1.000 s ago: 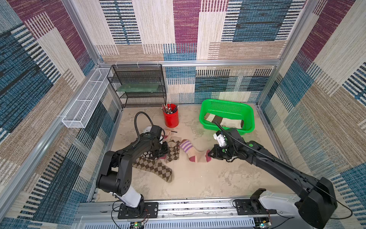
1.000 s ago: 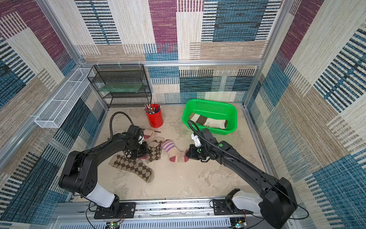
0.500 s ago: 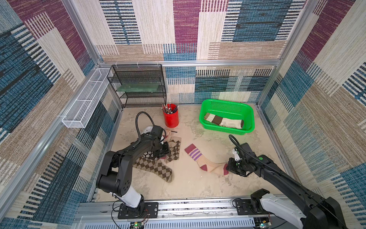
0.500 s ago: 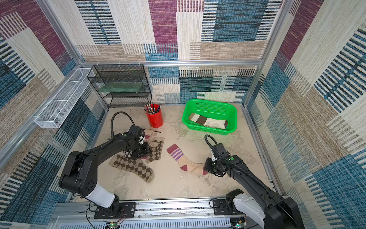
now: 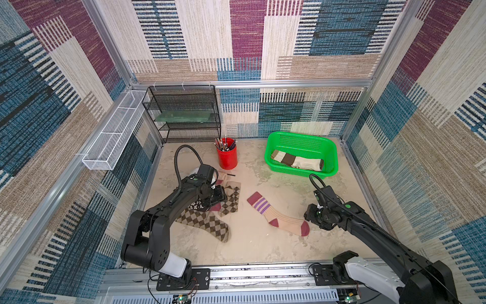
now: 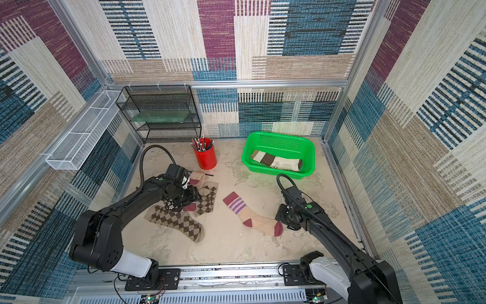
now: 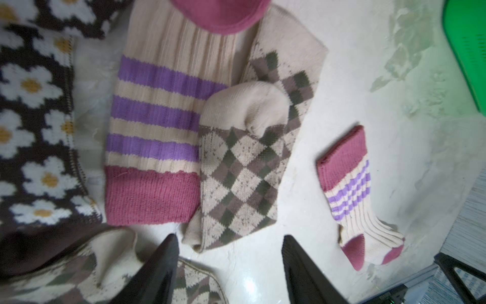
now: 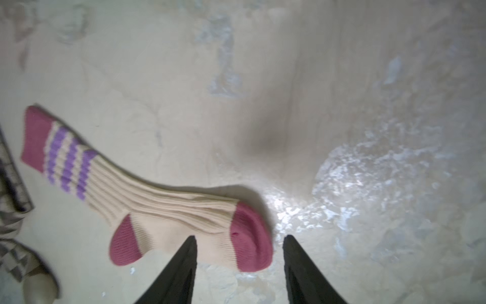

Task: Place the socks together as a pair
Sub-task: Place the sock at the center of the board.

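Two striped socks [image 5: 278, 218] are lying apart on the table [image 5: 263, 244]: one flat by the right gripper [image 8: 239, 237], jaws spread, empty; its mate [image 7: 155, 131] is sitting in the pile [image 5: 210, 221] under the left gripper [image 7: 228, 237], spread too, probably for grabbing.

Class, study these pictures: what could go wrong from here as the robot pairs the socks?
1. The striped sock in the pile is overlapped by an argyle sock; the left gripper may drag both.
2. Its mate lies apart beside the open right gripper; a regrasp could bunch it.
3. The red cup stands near the pile, easily knocked.
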